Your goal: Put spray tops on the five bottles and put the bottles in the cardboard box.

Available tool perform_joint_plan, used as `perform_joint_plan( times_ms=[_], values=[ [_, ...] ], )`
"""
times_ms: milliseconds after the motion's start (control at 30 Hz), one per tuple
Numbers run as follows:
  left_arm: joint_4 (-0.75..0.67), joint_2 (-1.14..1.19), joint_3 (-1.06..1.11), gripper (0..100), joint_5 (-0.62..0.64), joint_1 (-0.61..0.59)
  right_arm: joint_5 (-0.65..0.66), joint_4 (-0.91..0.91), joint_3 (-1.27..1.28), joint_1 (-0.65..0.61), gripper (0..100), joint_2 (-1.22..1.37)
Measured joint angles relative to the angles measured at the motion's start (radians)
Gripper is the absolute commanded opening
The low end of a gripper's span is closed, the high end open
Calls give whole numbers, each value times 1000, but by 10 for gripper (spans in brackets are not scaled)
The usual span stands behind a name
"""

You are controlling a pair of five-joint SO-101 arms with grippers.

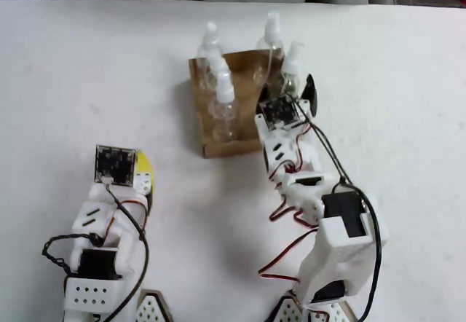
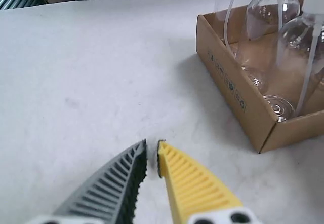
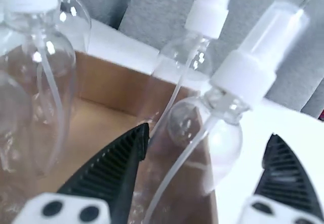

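Though all five bottles [image 1: 222,96] look topped, your right end effector [image 3: 210,133] gapes around the last bottle [image 3: 202,125] at the box [image 1: 218,147] edge; left end effector [image 2: 152,145] closed, empty.

A white, faintly mottled table [image 1: 87,67] is spread across the scene. One shallow cardboard box [image 1: 226,147] is set directly on it, toward the far middle and slightly right of centre, with its brown walls upright.

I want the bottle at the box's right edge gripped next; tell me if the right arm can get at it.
Probably yes. The right gripper is open and the bottle stands between its jaws, with nothing in between. A second bottle stands close behind, so it may get nudged.
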Motion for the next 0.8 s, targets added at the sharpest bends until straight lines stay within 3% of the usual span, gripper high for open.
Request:
perform_joint_plan(
  times_ms=[800],
  values=[
    [0, 0, 0, 61, 0, 0, 0, -77, 2, 6, 311, 0]
  ],
)
